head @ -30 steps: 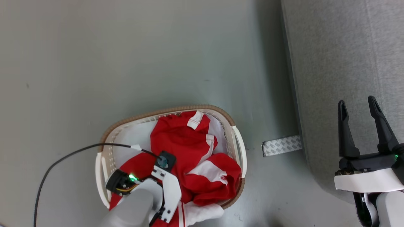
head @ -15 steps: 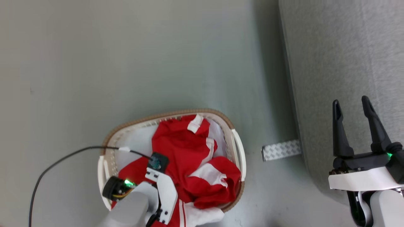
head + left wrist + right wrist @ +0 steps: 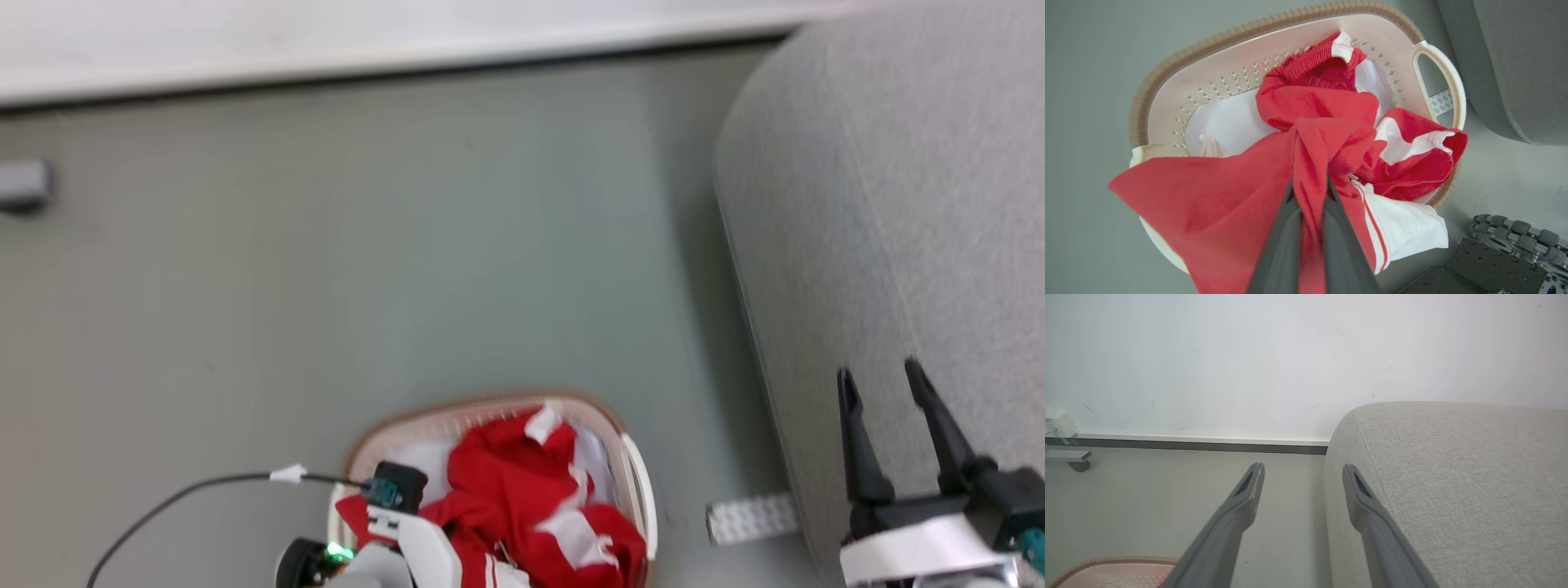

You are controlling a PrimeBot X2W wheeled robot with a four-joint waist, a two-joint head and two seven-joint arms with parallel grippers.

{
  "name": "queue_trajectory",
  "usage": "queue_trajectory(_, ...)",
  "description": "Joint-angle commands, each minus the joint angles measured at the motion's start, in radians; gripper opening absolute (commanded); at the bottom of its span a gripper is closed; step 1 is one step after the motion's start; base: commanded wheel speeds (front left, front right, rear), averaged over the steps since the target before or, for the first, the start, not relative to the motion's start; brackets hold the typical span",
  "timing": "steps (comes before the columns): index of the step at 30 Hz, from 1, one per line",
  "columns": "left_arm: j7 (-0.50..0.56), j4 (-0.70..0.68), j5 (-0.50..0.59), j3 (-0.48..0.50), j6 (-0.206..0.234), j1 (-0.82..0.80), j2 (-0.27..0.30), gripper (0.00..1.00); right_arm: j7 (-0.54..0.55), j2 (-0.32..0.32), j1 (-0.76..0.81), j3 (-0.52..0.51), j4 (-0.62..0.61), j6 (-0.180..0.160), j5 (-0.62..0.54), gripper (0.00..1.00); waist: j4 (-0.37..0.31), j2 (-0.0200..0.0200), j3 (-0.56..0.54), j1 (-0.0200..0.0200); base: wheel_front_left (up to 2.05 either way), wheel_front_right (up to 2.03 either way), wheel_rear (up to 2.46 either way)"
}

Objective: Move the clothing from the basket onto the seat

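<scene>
Left hand [image 3: 1309,179]: clenched on a fold of the red-and-white garment [image 3: 1323,102], bulk lying in the laundry basket [image 3: 1249,30]. Right hand [image 3: 878,369]: released, empty, right of the basket. Step: lifting out. Next, likely: carry rightward from the basket onto the grey sofa [image 3: 898,204].

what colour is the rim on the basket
Brown, with a woven look, on the basket rim; clearest in the left wrist view.

The basket [image 3: 1229,61] rim and handle ring the clothing [image 3: 1314,106] pinched in my left gripper [image 3: 1309,181], leaving only upward free. Narrow bare floor [image 3: 694,392] separates it from the sofa [image 3: 898,204], whose rounded side rises beside my right gripper [image 3: 879,369], its jaws apart.
</scene>
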Motion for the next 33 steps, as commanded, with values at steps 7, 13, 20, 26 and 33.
queue_trajectory(7, -0.041, -0.076, -0.062, 0.028, -0.006, 0.082, 0.006, 0.0, 0.001, -0.016, 0.109, 0.004, 0.018, -0.002, -0.015, 1.0, 0.081, 0.0, -0.245, 0.0001, 0.0, 0.0, 0.0)
queue_trajectory(13, -0.074, -0.203, -0.087, 0.053, 0.018, 0.146, 0.033, 0.0, 0.001, -0.018, 0.183, 0.005, -0.001, -0.002, -0.022, 1.0, 0.102, 0.0, -0.364, 0.0001, 0.0, 0.0, 0.0)
queue_trajectory(20, -0.032, -0.458, -0.097, 0.071, 0.08, 0.202, 0.108, 0.0, 0.001, -0.029, 0.215, 0.004, -0.042, -0.002, -0.03, 1.0, 0.123, 0.0, -0.411, 0.0001, 0.0, 0.0, 0.0)
queue_trajectory(26, 0.045, -0.726, -0.113, 0.091, 0.14, 0.259, 0.188, 0.0, 0.001, -0.038, 0.215, 0.011, -0.072, -0.002, -0.033, 1.0, 0.127, 0.0, -0.431, 0.0001, 0.0, 0.0, 0.0)
queue_trajectory(33, 0.108, -0.992, -0.117, 0.103, 0.19, 0.286, 0.247, 0.0, 0.001, -0.083, 0.183, 0.064, -0.125, -0.002, -0.018, 1.0, 0.138, 0.0, -0.434, 0.0001, 0.0, 0.0, 0.0)
